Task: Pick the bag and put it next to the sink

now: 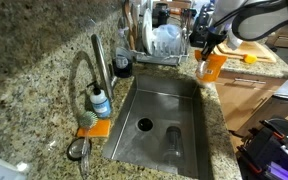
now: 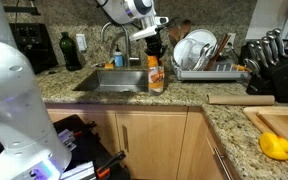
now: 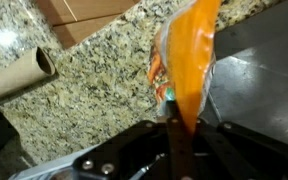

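Arm [image 2: 126, 9] bent downward, end effector [image 2: 153, 54] clamping bag [image 2: 156, 76] beside sink [image 2: 112, 82].

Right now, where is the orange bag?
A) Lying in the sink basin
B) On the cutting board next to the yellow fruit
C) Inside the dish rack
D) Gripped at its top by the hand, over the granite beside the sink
D: in an exterior view the hand is closed on the top of the bag, which hangs at the counter edge just outside the sink.

Orange bag [image 2: 155, 76] upright just beside sink [image 2: 114, 83], pincer [image 2: 152, 52] gripping its top, dish rack [image 2: 220, 71] beyond
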Robot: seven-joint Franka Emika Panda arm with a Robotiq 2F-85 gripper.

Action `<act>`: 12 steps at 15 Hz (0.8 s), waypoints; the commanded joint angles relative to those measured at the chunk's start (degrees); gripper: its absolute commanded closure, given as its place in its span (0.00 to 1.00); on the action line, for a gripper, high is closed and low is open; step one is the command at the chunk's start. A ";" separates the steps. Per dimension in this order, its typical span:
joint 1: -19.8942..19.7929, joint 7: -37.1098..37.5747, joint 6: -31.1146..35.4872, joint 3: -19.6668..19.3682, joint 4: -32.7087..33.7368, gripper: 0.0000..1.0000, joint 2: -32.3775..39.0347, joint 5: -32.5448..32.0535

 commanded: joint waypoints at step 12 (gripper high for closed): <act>-1.60 24.53 -15.48 4.59 1.39 0.00 -18.37 -11.82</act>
